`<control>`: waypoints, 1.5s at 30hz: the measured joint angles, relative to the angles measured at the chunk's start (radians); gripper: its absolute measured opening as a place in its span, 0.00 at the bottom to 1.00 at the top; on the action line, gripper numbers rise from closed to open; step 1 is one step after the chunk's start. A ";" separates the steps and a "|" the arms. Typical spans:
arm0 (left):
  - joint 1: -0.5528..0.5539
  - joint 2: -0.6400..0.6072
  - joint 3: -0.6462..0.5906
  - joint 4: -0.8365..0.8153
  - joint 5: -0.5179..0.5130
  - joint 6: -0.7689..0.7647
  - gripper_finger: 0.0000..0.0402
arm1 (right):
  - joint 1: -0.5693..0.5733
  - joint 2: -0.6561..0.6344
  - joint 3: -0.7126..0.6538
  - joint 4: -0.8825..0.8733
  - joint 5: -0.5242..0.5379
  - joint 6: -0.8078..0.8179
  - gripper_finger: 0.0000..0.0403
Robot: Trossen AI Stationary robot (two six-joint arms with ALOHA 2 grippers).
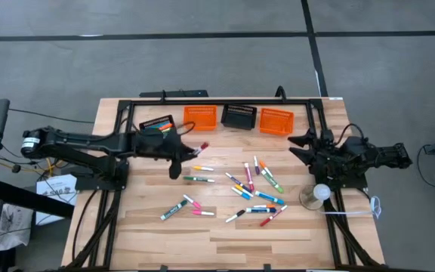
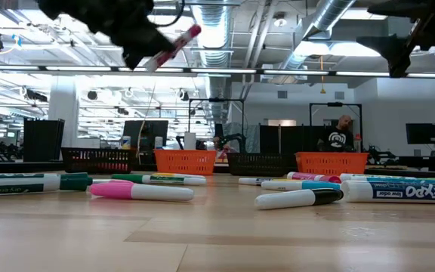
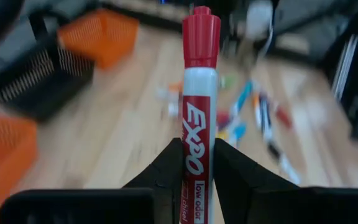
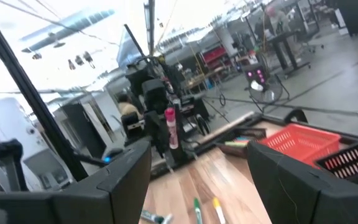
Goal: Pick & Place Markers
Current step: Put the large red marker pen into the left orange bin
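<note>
Wooden table [image 1: 225, 234], four baskets [image 1: 200, 117], left claw [image 1: 189, 150] clamping one red marker [image 3: 199, 106], right claw [image 1: 302, 146] spread.

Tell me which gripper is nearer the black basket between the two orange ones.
Left. The left gripper, holding a red marker, hangs in front of the left orange basket; the right gripper waits open, farther off beside the table's right edge.

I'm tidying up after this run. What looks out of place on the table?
Markers lie scattered at all angles across the wooden table, outside the baskets at its far edge. One red-capped marker is clamped in the left end effector, above the table.
</note>
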 joint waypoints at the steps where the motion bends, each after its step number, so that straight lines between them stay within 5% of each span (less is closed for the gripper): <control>1: 0.009 0.000 0.000 0.037 0.000 0.000 0.17 | 0.000 0.000 0.000 0.013 0.000 0.000 0.63; 14: 0.119 0.000 0.001 0.392 0.022 0.000 0.17 | 0.000 0.000 0.000 0.148 0.001 -0.034 0.63; 27: 0.227 0.000 0.002 0.459 0.113 0.005 0.17 | 0.000 0.031 0.000 0.219 0.084 -0.004 0.63; 37: 0.246 0.007 0.002 0.470 0.133 0.032 0.18 | -0.011 0.297 0.000 0.415 0.178 -0.011 0.63; 45: 0.246 0.077 0.002 0.563 0.133 0.032 0.18 | -0.128 0.462 0.000 0.529 0.179 -0.035 0.63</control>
